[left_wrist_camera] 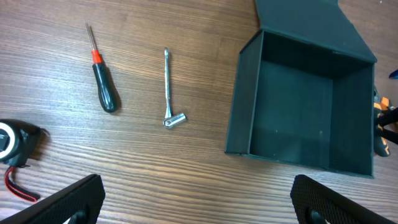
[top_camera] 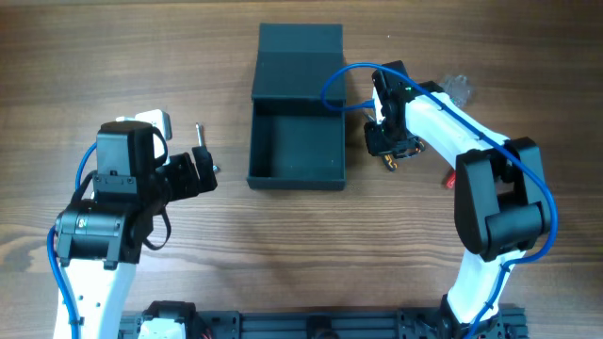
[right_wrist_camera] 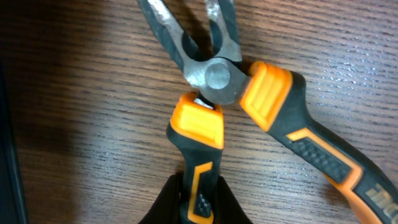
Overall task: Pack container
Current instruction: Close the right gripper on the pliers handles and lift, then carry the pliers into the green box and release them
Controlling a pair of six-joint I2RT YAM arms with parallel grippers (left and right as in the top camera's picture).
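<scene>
Bright, even light falls from overhead on the wooden counter [top_camera: 283,254] — shadows there are soft and short. The container [left_wrist_camera: 298,106] reads matte, its inside dim. The left wrist view is sharp. In the right wrist view the pliers [right_wrist_camera: 214,78] sit very close, steel glinting, slightly soft — a dark shadow fills the left edge.

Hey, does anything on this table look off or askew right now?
The pliers right of the container are splayed open, and the right gripper pinches just one handle; the other handle sticks out sideways. Nothing looks spilled or damaged.
</scene>
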